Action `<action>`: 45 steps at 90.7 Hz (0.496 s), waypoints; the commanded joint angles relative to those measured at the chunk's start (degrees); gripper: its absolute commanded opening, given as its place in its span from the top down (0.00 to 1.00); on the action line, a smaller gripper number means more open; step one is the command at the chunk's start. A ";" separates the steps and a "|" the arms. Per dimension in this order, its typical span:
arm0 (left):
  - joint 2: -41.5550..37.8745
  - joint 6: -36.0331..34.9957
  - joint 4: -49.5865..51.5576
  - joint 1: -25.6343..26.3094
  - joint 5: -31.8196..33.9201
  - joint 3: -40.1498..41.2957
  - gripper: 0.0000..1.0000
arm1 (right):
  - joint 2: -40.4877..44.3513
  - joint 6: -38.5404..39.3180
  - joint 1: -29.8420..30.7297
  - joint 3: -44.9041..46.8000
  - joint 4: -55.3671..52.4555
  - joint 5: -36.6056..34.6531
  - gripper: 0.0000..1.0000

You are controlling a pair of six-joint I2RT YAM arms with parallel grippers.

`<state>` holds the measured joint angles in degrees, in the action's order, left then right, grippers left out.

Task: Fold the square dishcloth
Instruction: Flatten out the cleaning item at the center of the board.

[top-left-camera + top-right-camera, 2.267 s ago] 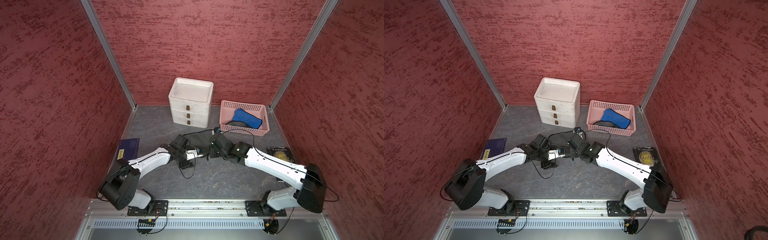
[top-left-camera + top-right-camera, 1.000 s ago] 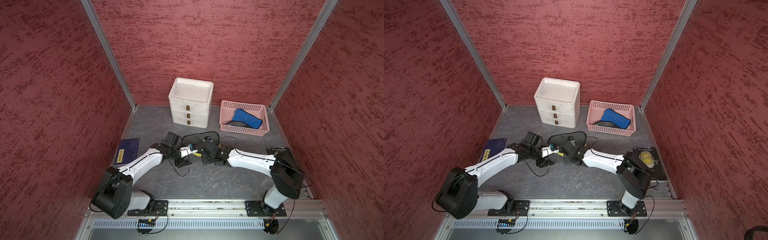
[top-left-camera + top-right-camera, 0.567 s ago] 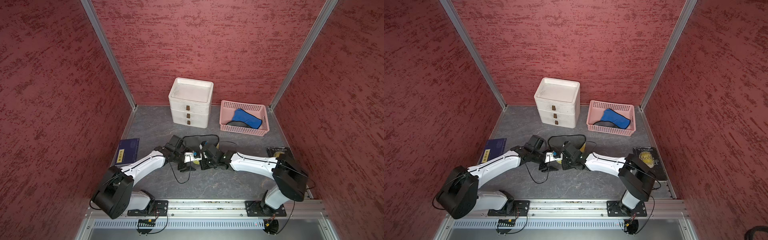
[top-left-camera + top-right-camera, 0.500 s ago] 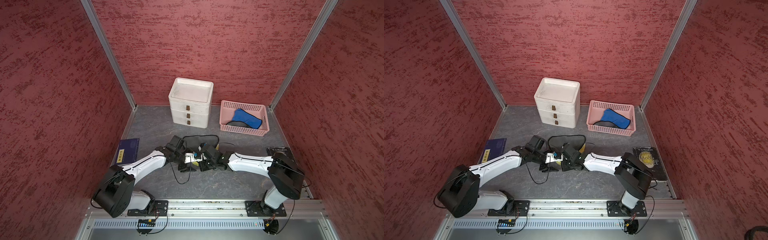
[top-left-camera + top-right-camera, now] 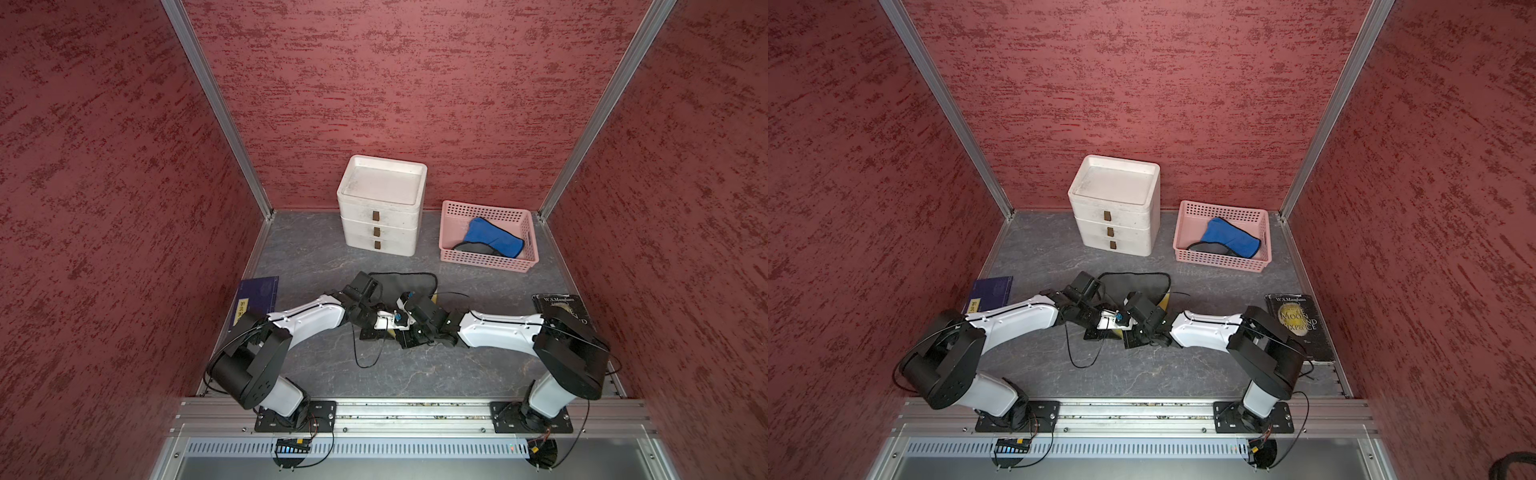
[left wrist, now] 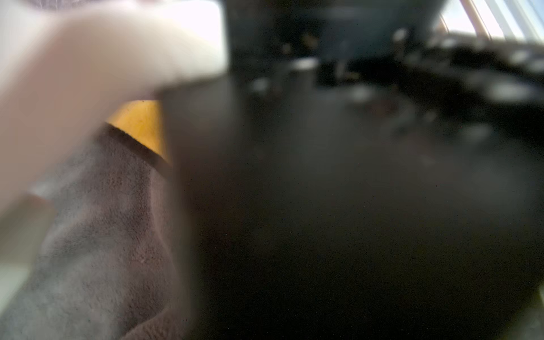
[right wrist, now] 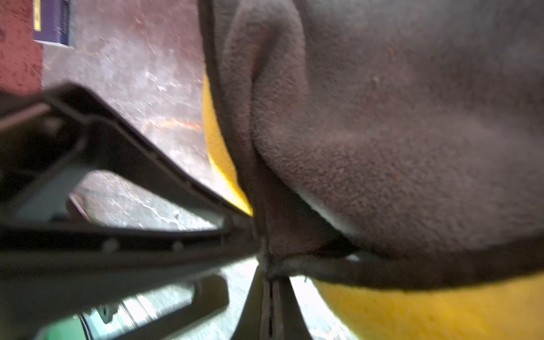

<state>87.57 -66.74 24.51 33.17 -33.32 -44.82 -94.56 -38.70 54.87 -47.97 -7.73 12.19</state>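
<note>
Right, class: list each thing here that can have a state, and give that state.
dishcloth: rumpled, yellow underside showing, edge pinched.
right gripper: shut on the dishcloth.
left gripper: at the dishcloth; jaws unclear.
drawers: all shut.
basket: holds a blue cloth.
purple book: closed.
black book: closed.

Both top views are sharp and evenly lit from above, with faint shadows and walls splaying outward at the edges, while the left wrist view is a dim near-total blur with blown-out whites, and the right wrist view keeps only the dishcloth pile sharp.
</note>
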 commanded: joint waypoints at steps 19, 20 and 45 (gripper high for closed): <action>1.58 -2.15 -0.63 -0.45 6.97 1.15 1.00 | 4.22 -1.13 -1.35 3.07 3.90 1.05 0.93; 1.48 -2.12 -0.66 -0.42 6.96 1.28 1.00 | 4.30 -1.21 -1.39 3.15 4.01 1.07 0.92; -1.86 -3.16 0.22 -3.07 9.30 3.47 1.00 | 8.94 -2.24 -3.38 7.24 3.27 -1.20 0.39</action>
<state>87.46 -68.64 23.20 31.68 -26.79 -42.98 -88.38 -40.73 52.58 -41.74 -6.11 12.27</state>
